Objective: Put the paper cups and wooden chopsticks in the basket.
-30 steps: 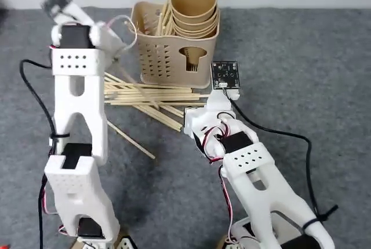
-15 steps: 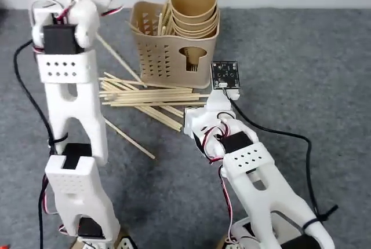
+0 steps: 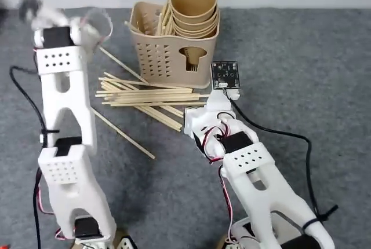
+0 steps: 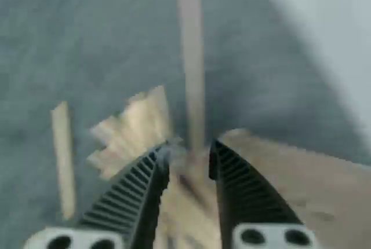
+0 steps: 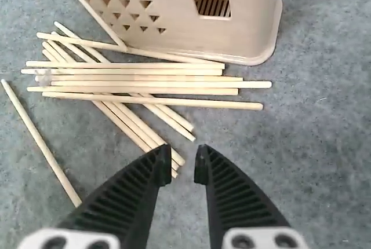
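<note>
Left arm stands tall at the left edge of the bench (image 3: 301, 75). The left claw (image 4: 188, 147) is up near the back left corner, jaws partly open, with a single chopstick (image 3: 119, 62) running out from between the tips. The wrist view is smeared, so the grip itself is not crisp. That stick slants down towards the near left corner of the basket (image 3: 156, 58).

Stray chopstick (image 3: 122, 134) lies alone on the grey surface, diagonal, just right of the left arm and near the front of the heap.

Pile of chopsticks (image 3: 148, 95) lies flat on the bench in front of the basket, mostly parallel to its front wall, with a few fanned diagonally underneath.

The basket stands upright at the back centre. Its left compartment holds several upright chopsticks (image 3: 162, 20). Its right compartment holds the paper cups (image 3: 194, 3), nested in one stack that rises above the rim.

Right claw (image 5: 182, 152) hangs over the bench at the near right end of the pile, jaws a narrow gap apart, holding nothing.
</note>
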Controlling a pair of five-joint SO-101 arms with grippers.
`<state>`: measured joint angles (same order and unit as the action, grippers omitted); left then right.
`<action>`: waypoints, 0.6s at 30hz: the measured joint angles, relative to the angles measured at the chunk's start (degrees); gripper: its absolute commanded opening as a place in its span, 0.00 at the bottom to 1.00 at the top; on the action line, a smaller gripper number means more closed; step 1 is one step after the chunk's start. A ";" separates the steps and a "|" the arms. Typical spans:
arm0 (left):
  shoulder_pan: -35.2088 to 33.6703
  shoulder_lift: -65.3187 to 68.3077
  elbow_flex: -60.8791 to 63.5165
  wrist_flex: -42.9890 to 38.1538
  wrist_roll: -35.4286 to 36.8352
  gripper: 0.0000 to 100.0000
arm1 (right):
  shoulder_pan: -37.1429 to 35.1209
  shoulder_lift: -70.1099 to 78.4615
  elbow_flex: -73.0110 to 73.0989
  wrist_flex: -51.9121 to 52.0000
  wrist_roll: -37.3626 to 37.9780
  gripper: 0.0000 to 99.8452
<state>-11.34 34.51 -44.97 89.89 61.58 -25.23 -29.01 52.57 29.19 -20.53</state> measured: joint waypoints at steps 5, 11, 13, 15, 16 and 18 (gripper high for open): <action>-0.26 4.13 6.95 6.33 2.29 0.11 | 0.00 0.00 2.37 0.00 0.00 0.08; -0.35 8.26 7.74 3.60 10.99 0.11 | 0.00 0.00 2.37 0.00 0.00 0.08; -0.35 9.05 7.74 3.78 14.24 0.11 | 0.00 0.00 2.37 0.00 0.00 0.08; -0.35 9.32 7.74 3.96 16.88 0.11 | 0.00 0.00 2.37 0.00 0.00 0.08; -0.35 9.32 7.74 3.96 18.20 0.11 | 0.00 0.00 2.37 0.00 0.00 0.08; -0.62 9.32 7.74 3.96 20.48 0.11 | 0.00 0.00 2.37 0.00 0.00 0.08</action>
<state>-11.96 43.82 -37.23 93.85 82.07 -25.23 -29.01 54.95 29.19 -20.53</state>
